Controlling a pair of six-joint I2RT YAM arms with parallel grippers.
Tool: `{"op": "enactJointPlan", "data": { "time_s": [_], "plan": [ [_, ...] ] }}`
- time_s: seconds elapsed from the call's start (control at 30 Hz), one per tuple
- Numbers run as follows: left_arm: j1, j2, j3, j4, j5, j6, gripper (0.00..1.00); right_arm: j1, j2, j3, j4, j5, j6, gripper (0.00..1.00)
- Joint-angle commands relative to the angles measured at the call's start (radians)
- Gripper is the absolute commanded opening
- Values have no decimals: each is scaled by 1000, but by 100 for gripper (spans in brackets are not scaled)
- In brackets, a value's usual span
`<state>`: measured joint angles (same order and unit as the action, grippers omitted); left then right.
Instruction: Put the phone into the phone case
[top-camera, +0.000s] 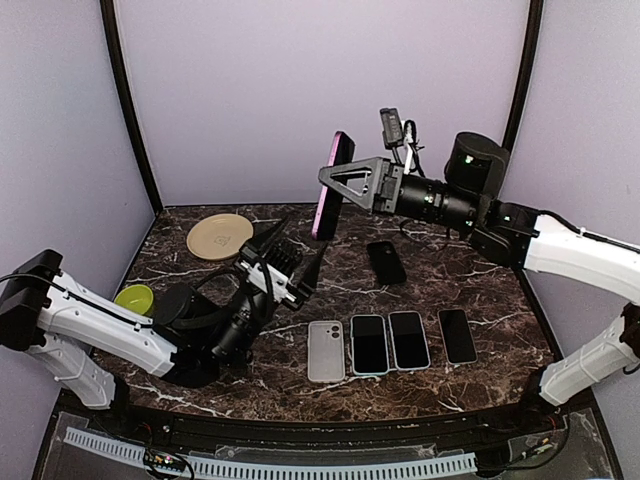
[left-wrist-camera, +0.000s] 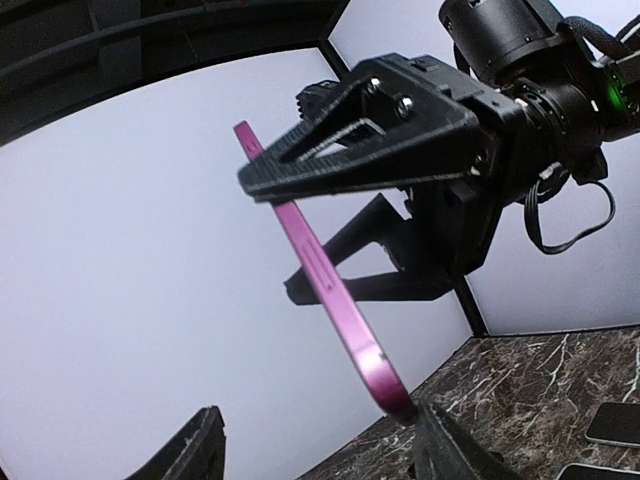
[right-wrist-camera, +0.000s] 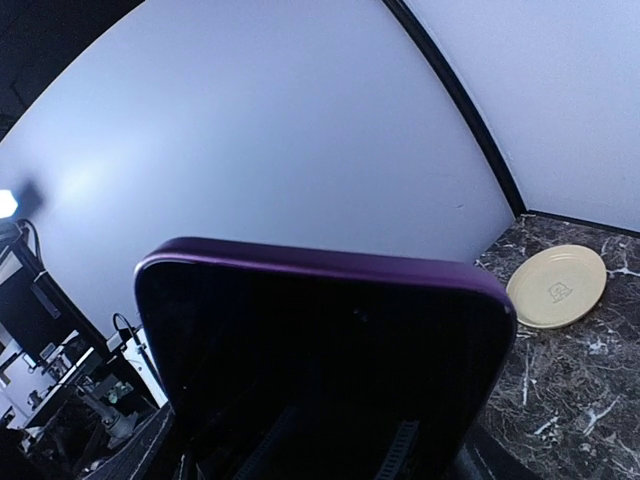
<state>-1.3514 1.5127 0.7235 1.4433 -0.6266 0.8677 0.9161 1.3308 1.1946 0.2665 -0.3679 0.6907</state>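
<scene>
A phone (top-camera: 333, 185) with a magenta rim and a dark screen stands upright in the air above the back of the table. My right gripper (top-camera: 338, 178) is shut on it, one black triangular finger on each long side edge. In the right wrist view the phone (right-wrist-camera: 320, 350) fills the lower frame and the fingers just show at the bottom edge. My left gripper (left-wrist-camera: 320, 450) is open just below the phone (left-wrist-camera: 320, 270), whose lower corner is by the right finger (left-wrist-camera: 455, 450). A pale grey phone case (top-camera: 326, 350) lies flat near the front. I cannot tell whether the magenta rim is a case.
Three dark-screened phones (top-camera: 408, 340) lie in a row right of the pale case, and a black one (top-camera: 386, 262) lies further back. A tan plate (top-camera: 220, 236) sits at the back left. A green bowl (top-camera: 134, 298) sits by the left arm.
</scene>
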Motion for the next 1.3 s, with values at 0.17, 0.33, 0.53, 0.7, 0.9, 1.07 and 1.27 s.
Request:
{"op": "enactJointPlan", "data": {
  "time_s": [0.17, 0.33, 0.53, 0.7, 0.9, 1.07, 1.27],
  "plan": [
    [5, -228, -65, -476, -105, -396, 75, 24, 33, 89, -375, 444, -52, 0],
    [64, -339, -42, -962, -193, -833, 77, 105, 146, 113, -540, 662, -2, 0],
    [150, -480, -108, -1406, -218, -1260, 77, 242, 285, 114, -601, 872, 116, 0],
    [153, -577, -198, -1488, -204, -1355, 77, 299, 401, 143, -643, 909, 206, 0],
    [153, -558, -211, -1546, -164, -1397, 78, 340, 512, 189, -731, 939, 278, 0],
    [153, -523, -213, -1526, -125, -1390, 78, 349, 568, 206, -766, 941, 300, 0],
    [153, -513, -220, -1503, -115, -1355, 79, 350, 608, 219, -796, 925, 318, 0]
  ]
}}
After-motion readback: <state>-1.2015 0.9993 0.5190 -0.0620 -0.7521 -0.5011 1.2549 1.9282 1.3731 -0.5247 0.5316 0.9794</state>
